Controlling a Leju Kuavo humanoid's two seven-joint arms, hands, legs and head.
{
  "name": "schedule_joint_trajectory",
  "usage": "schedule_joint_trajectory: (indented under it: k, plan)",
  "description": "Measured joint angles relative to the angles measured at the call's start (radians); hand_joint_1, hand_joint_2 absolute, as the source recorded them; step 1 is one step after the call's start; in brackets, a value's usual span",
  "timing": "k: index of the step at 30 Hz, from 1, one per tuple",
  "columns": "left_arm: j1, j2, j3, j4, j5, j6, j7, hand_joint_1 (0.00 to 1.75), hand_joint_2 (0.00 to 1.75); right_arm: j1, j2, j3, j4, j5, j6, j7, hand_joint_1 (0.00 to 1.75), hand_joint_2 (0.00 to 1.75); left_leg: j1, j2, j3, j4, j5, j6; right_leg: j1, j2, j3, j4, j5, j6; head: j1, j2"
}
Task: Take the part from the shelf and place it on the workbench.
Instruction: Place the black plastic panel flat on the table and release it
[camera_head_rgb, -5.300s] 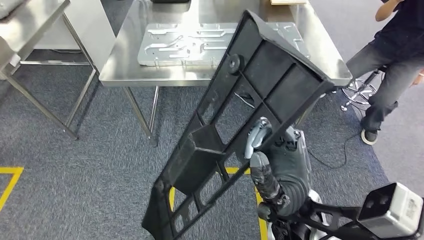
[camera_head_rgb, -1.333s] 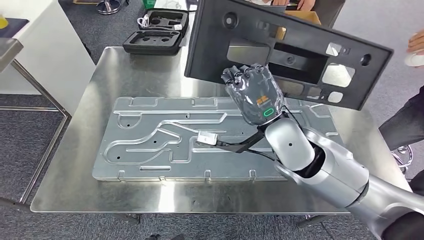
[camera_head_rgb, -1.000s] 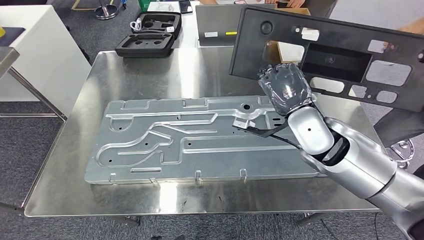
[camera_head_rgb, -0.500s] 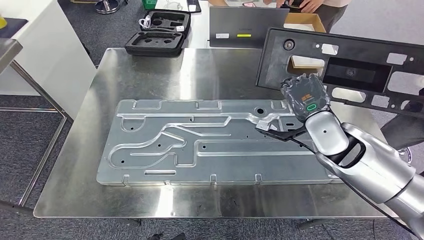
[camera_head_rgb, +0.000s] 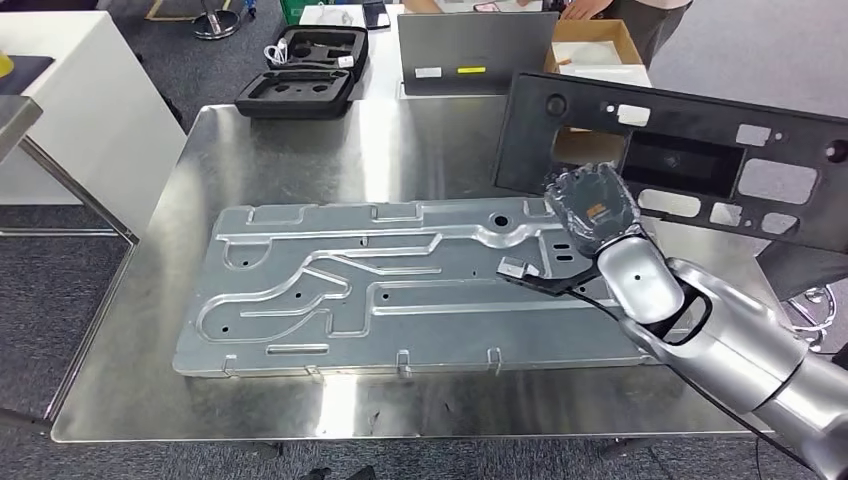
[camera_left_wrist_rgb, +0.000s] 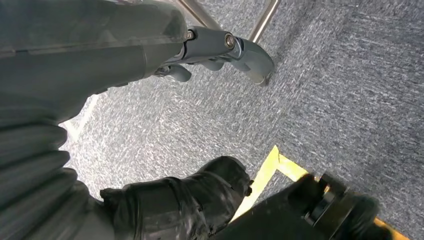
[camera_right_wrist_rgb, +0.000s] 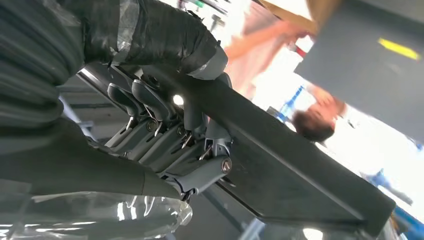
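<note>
Right hand (camera_head_rgb: 592, 205) fingers (camera_right_wrist_rgb: 150, 107) grip black part (camera_head_rgb: 700, 160) above workbench (camera_head_rgb: 300, 150) far-right edge.

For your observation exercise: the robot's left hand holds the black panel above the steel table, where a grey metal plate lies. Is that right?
Not quite: the head view shows the right hand, not the left, holding the black panel above the steel table, where the grey metal plate lies.

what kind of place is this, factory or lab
Probably a workshop or robot test lab: a stainless steel workbench carries a stamped metal panel, foam-lined tool cases sit behind it, and yellow floor tape marks the carpet.
</note>
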Motion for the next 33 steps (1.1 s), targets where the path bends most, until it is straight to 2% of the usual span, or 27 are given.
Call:
schedule_joint_trajectory:
  k: [1, 2, 3, 5, 7, 8, 11, 13, 14, 16, 17, 18, 19, 21, 22, 23, 24, 26, 28, 29, 31, 32, 33]
  plan:
    - [0.000, 0.000, -0.001, 0.000, -0.001, 0.000, 0.000, 0.00, 1.75, -0.001, 0.017, 0.005, 0.002, 0.003, -0.010, -0.006, 1.73, 1.75, 0.002, 0.000, -0.027, 0.050, -0.014, -0.003, 0.001, 0.000, 0.000, 0.001, -0.001, -0.002, 0.000, 0.000]
    - [0.000, 0.000, -0.002, 0.000, -0.002, 0.000, 0.000, 0.00, 1.75, -0.001, 0.036, 0.010, 0.004, 0.006, -0.020, -0.013, 1.73, 1.75, 0.003, 0.000, -0.044, 0.077, -0.013, -0.004, 0.001, 0.000, 0.001, 0.002, -0.003, -0.003, 0.000, 0.000]
    - [-0.001, 0.000, -0.004, 0.000, -0.003, 0.000, 0.000, 0.00, 1.75, -0.001, 0.051, 0.014, 0.006, 0.008, -0.028, -0.019, 1.73, 1.75, 0.003, 0.000, -0.041, 0.061, 0.007, -0.002, 0.002, 0.001, 0.003, 0.003, -0.006, -0.004, 0.000, 0.000]
    - [-0.001, 0.000, -0.007, 0.000, -0.005, 0.000, 0.001, 0.00, 1.75, -0.003, 0.077, 0.021, 0.008, 0.011, -0.038, -0.028, 1.73, 1.75, 0.002, 0.000, 0.009, -0.059, 0.077, 0.006, 0.002, 0.001, 0.010, 0.004, -0.012, -0.004, 0.000, 0.000]
    - [-0.003, 0.000, -0.010, 0.000, -0.006, 0.001, 0.000, 0.00, 1.75, -0.008, 0.098, 0.029, 0.011, 0.013, -0.046, -0.035, 1.73, 1.75, -0.003, -0.001, 0.062, -0.166, 0.114, 0.014, 0.005, 0.000, 0.014, 0.003, -0.016, 0.000, 0.001, 0.000]
    - [-0.003, -0.001, -0.011, 0.000, -0.006, 0.001, 0.000, 0.00, 1.75, -0.011, 0.107, 0.033, 0.012, 0.014, -0.049, -0.037, 1.73, 1.75, -0.006, -0.001, 0.073, -0.188, 0.116, 0.017, 0.006, -0.001, 0.014, 0.002, -0.017, 0.003, 0.001, 0.000]
    - [-0.001, -0.002, -0.013, 0.000, -0.005, 0.002, -0.002, 0.00, 1.75, -0.013, 0.125, 0.045, 0.018, 0.015, -0.058, -0.048, 1.73, 1.75, -0.005, -0.002, 0.080, -0.199, 0.116, 0.026, 0.007, -0.002, 0.015, -0.001, -0.019, 0.014, 0.001, 0.000]
    - [-0.002, -0.002, -0.013, 0.000, -0.004, 0.004, -0.004, 0.00, 1.75, -0.015, 0.135, 0.056, 0.021, 0.016, -0.064, -0.056, 1.73, 1.75, 0.000, -0.001, 0.088, -0.212, 0.120, 0.036, 0.008, -0.002, -0.001, 0.035, -0.047, 0.019, 0.003, 0.000]
    - [-0.003, -0.003, -0.014, 0.000, -0.004, 0.004, -0.006, 0.00, 1.75, -0.015, 0.138, 0.062, 0.022, 0.018, -0.068, -0.061, 1.73, 1.75, 0.001, -0.001, 0.091, -0.216, 0.122, 0.041, 0.007, -0.002, -0.021, 0.079, -0.072, 0.020, 0.004, 0.000]
    - [-0.004, -0.004, -0.014, 0.000, -0.002, 0.004, -0.007, 0.00, 1.75, -0.013, 0.144, 0.073, 0.024, 0.021, -0.074, -0.071, 0.86, 0.87, 0.001, -0.001, 0.092, -0.216, 0.120, 0.046, 0.008, -0.001, -0.085, 0.209, -0.124, 0.021, 0.006, 0.000]
    - [-0.004, -0.004, -0.014, 0.000, 0.000, 0.004, -0.008, 0.00, 1.75, -0.011, 0.148, 0.080, 0.025, 0.023, -0.075, -0.076, 0.43, 0.44, 0.001, -0.001, 0.093, -0.215, 0.119, 0.047, 0.008, -0.001, -0.114, 0.261, -0.136, 0.022, 0.006, 0.000]
    - [-0.003, -0.004, -0.014, 0.000, 0.001, 0.004, -0.008, 0.00, 1.75, -0.009, 0.151, 0.089, 0.026, 0.025, -0.075, -0.079, 0.00, 0.00, 0.001, -0.001, 0.094, -0.213, 0.117, 0.047, 0.007, -0.001, -0.130, 0.282, -0.130, 0.024, 0.006, 0.000]
    - [-0.002, -0.004, -0.014, 0.000, 0.002, 0.005, -0.009, 0.00, 1.75, -0.009, 0.155, 0.097, 0.027, 0.026, -0.075, -0.082, 0.00, 0.00, 0.002, -0.002, 0.095, -0.210, 0.113, 0.047, 0.005, -0.001, -0.123, 0.258, -0.102, 0.025, 0.006, 0.000]
    - [-0.002, -0.006, -0.014, 0.000, -0.002, 0.005, -0.010, 0.00, 1.75, -0.014, 0.162, 0.107, 0.028, 0.029, -0.075, -0.083, 0.00, 0.00, 0.004, -0.004, 0.098, -0.200, 0.103, 0.041, 0.001, -0.002, -0.069, 0.133, -0.029, 0.028, 0.006, 0.000]
    - [-0.003, -0.006, -0.014, 0.000, -0.005, 0.004, -0.010, 0.00, 1.75, -0.017, 0.166, 0.110, 0.027, 0.029, -0.075, -0.083, 0.00, 0.00, 0.002, -0.005, 0.097, -0.192, 0.098, 0.036, 0.001, -0.001, -0.042, 0.072, -0.008, 0.028, 0.007, 0.000]
    - [-0.004, -0.007, -0.015, 0.000, -0.008, 0.004, -0.011, 0.00, 1.31, -0.020, 0.169, 0.113, 0.026, 0.030, -0.075, -0.083, 0.00, 0.00, 0.001, -0.005, 0.094, -0.188, 0.095, 0.031, 0.001, 0.000, -0.024, 0.035, 0.000, 0.027, 0.006, 0.000]
    - [-0.004, -0.007, -0.016, 0.000, -0.011, 0.004, -0.011, 0.00, 0.87, -0.022, 0.172, 0.116, 0.025, 0.030, -0.074, -0.083, 0.00, 0.00, 0.000, -0.005, 0.092, -0.185, 0.094, 0.027, 0.003, 0.001, -0.017, 0.021, -0.003, 0.025, 0.005, 0.000]
    - [-0.004, -0.007, -0.020, 0.000, -0.013, 0.006, -0.010, 0.00, 0.00, -0.023, 0.176, 0.124, 0.023, 0.030, -0.074, -0.083, 0.00, 0.00, -0.002, -0.006, 0.090, -0.185, 0.095, 0.021, 0.004, 0.003, -0.016, 0.017, -0.003, 0.018, 0.004, 0.000]
    - [-0.002, -0.008, -0.024, 0.000, -0.015, 0.011, -0.007, 0.00, 0.00, -0.024, 0.178, 0.127, 0.021, 0.030, -0.073, -0.081, 0.00, 0.00, 0.000, -0.004, 0.081, -0.161, 0.075, 0.011, 0.000, 0.002, -0.011, 0.011, 0.001, 0.007, 0.002, 0.000]
    - [-0.002, -0.008, -0.025, 0.000, -0.016, 0.015, -0.006, 0.00, 0.00, -0.026, 0.179, 0.128, 0.020, 0.029, -0.072, -0.081, 0.00, 0.00, 0.002, -0.002, 0.065, -0.124, 0.053, 0.005, -0.001, 0.002, -0.008, 0.008, 0.002, 0.003, 0.000, 0.000]
    - [-0.002, -0.009, -0.028, 0.000, -0.019, 0.022, -0.005, 0.00, 0.00, -0.027, 0.182, 0.129, 0.018, 0.027, -0.072, -0.080, 0.00, 0.00, 0.005, 0.000, 0.007, 0.004, -0.005, -0.005, -0.001, 0.001, -0.005, 0.007, 0.002, -0.002, -0.004, 0.000]
    - [-0.002, -0.009, -0.029, 0.000, -0.020, 0.026, -0.005, 0.00, 0.00, -0.026, 0.183, 0.131, 0.017, 0.024, -0.072, -0.079, 0.00, 0.00, 0.006, 0.000, -0.022, 0.061, -0.023, -0.007, 0.000, 0.001, -0.005, 0.007, 0.001, -0.003, -0.004, 0.000]
    - [-0.002, -0.010, -0.031, 0.000, -0.022, 0.029, -0.004, 0.00, 0.00, -0.025, 0.184, 0.132, 0.017, 0.022, -0.071, -0.078, 0.00, 0.00, 0.006, 0.000, -0.039, 0.090, -0.024, -0.008, 0.000, 0.001, -0.004, 0.007, 0.001, -0.004, -0.004, 0.000]
